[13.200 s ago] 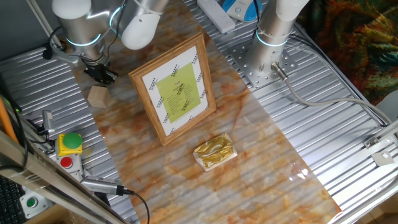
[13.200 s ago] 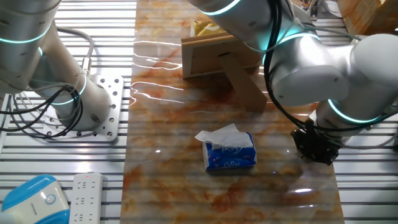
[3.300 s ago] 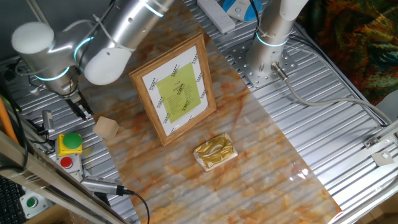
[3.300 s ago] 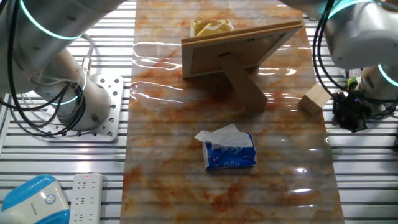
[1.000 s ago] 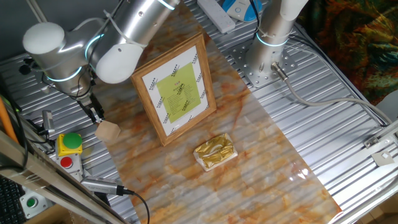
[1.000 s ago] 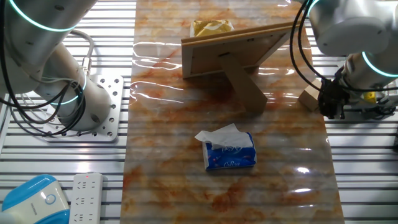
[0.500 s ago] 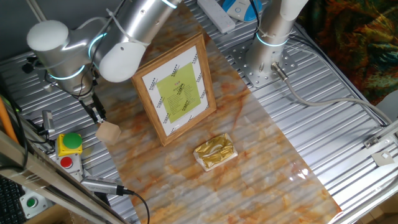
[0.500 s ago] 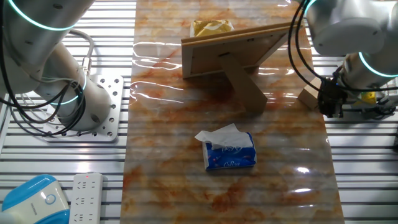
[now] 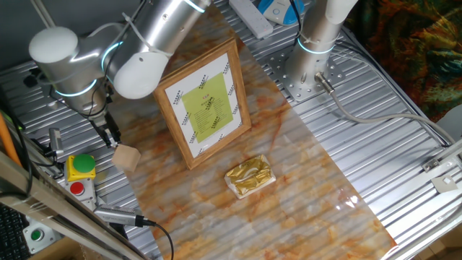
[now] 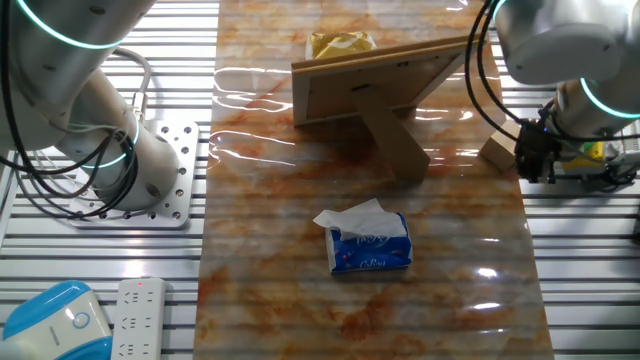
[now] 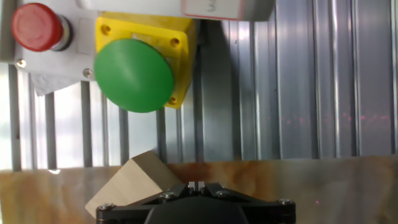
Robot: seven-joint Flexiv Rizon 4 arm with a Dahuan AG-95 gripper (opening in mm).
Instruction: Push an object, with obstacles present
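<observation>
The wooden block [image 9: 126,157] sits at the edge of the marbled mat [image 9: 289,188], just beside the green button box [image 9: 81,167] and well clear of the picture frame [image 9: 203,101]. Over the last second I see it slide a little farther along that edge, away from the frame's side and toward the foil packet's [image 9: 249,175] end, so the push is progressing and I judge both obstacles are being skirted. My gripper [image 9: 110,136] is pressed against the block with its fingers [image 11: 196,186] drawn together, holding nothing. In the hand view the block is partly cut off beneath the fingers, so the exact contact face escapes me.
</observation>
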